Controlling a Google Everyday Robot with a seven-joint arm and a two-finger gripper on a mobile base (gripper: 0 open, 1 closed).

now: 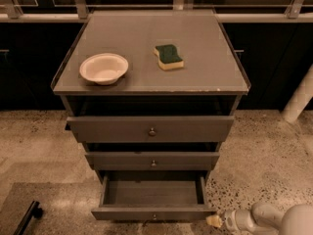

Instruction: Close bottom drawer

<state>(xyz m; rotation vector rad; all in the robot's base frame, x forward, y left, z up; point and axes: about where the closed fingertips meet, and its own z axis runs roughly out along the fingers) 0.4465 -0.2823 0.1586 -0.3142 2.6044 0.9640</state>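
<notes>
At the foot of the table, a drawer is being pushed home

Below the top of the grey table (195, 77) sit three drawers, all pulled out some way: the top drawer (112, 129) and the middle drawer (117, 160) only a little, the bottom drawer (127, 213) farthest, with its inside open to view. It is the lowest, just above the floor at the bottom edge of the view. The robot's arm (266, 219) reaches in from the lower right corner. On the table stand a pale bowl (103, 68) at the left and a green-and-yellow sponge (168, 57) near the middle (neither matters to this job). The claw (213, 221) lies low, just beside the right end of the bottom drawer's front panel; whether it is open or closed I cannot tell. Smallest is the round knob (154, 217) at the panel's centre.

The step in hand is the push. A shove at the right corner is sliding the drawer in without jamming it. Keep pushing straight and level until the front sits flush.
</notes>
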